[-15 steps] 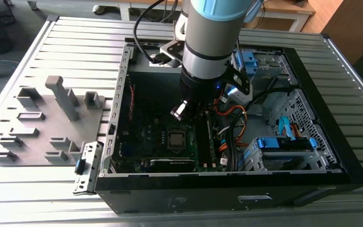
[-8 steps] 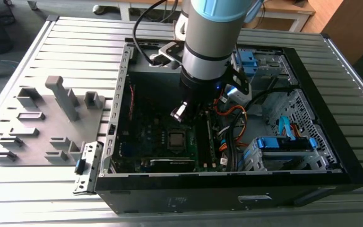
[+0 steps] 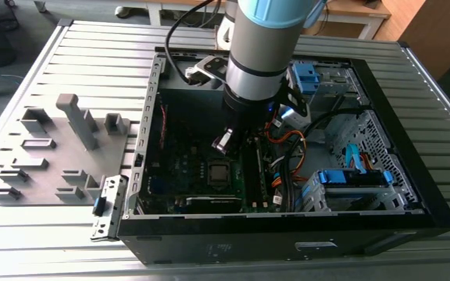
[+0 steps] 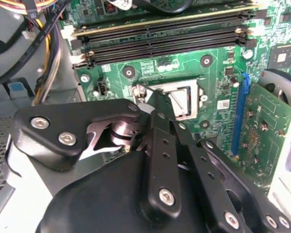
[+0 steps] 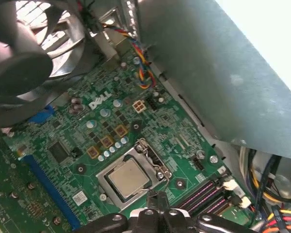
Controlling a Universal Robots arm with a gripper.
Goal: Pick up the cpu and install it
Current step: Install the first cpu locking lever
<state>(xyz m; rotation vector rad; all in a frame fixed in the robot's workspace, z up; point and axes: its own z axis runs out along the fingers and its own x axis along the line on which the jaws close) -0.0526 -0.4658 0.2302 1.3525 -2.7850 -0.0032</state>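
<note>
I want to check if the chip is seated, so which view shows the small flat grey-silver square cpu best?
The first wrist view: the small flat grey-silver square cpu lies face-up in its metal-framed socket, unobstructed. In the second wrist view the black end effector covers part of the socket. In the exterior view it is a tiny square on the motherboard.

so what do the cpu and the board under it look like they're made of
The cpu looks like it has a dull grey-silver metal face, matte and flat, sitting in the socket. The motherboard looks like glossy green circuit laminate, dotted with small soldered parts.

cpu (image 5: 129, 178) | dull silver square | lying flat | seated within motherboard socket frame (image 5: 105, 185)
</note>
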